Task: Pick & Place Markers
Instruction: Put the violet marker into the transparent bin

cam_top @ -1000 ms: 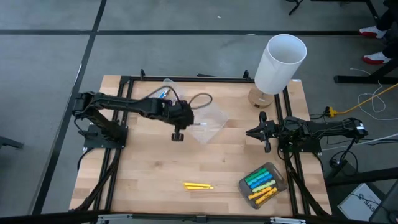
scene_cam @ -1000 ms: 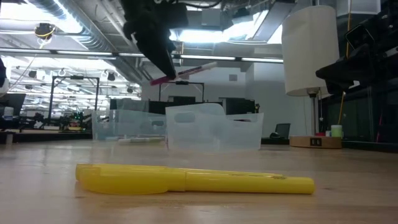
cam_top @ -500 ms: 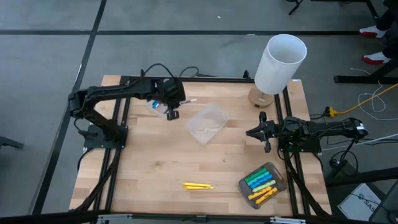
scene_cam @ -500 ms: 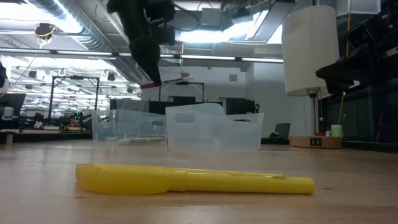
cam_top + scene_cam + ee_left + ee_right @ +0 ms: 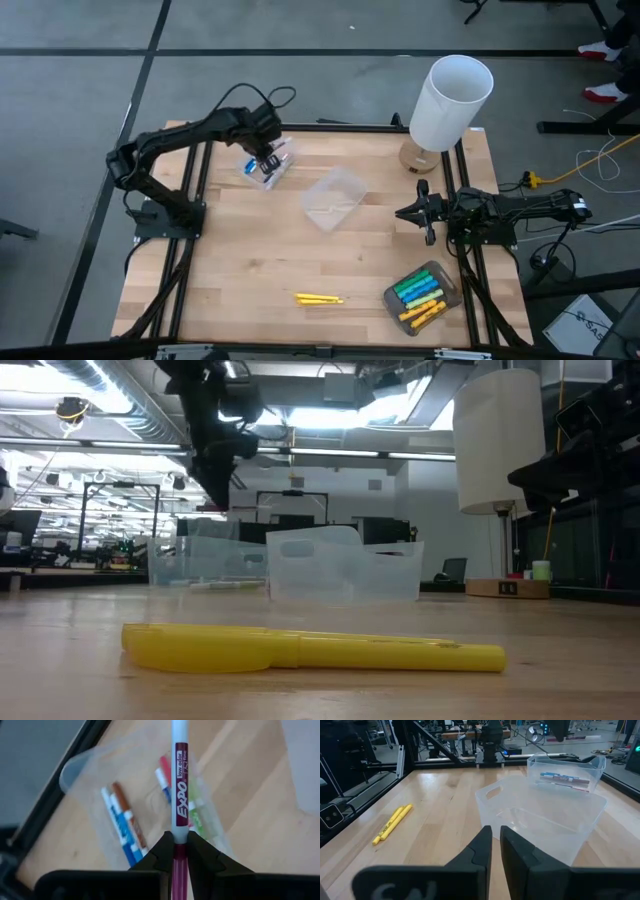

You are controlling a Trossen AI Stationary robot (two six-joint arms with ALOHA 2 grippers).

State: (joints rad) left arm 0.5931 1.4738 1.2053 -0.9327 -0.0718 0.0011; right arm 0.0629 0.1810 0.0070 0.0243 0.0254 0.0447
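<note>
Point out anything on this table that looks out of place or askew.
Two yellow markers lie loose on the bare wood near the front edge, apart from the tub of markers beside it. The empty clear tub mid-table sits at an angle to the table edges. Nothing looks spilled or damaged.

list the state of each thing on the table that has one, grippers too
left gripper: shut on maroon marker, above far-left tub
maroon marker: held, off the table
far-left tub: open-topped, holds several markers
middle tub: open-topped, looks empty
near-right tub: filled with green, blue, yellow markers
two yellow markers: lying loose on table
right gripper: shut, holding nothing, at right edge
</note>
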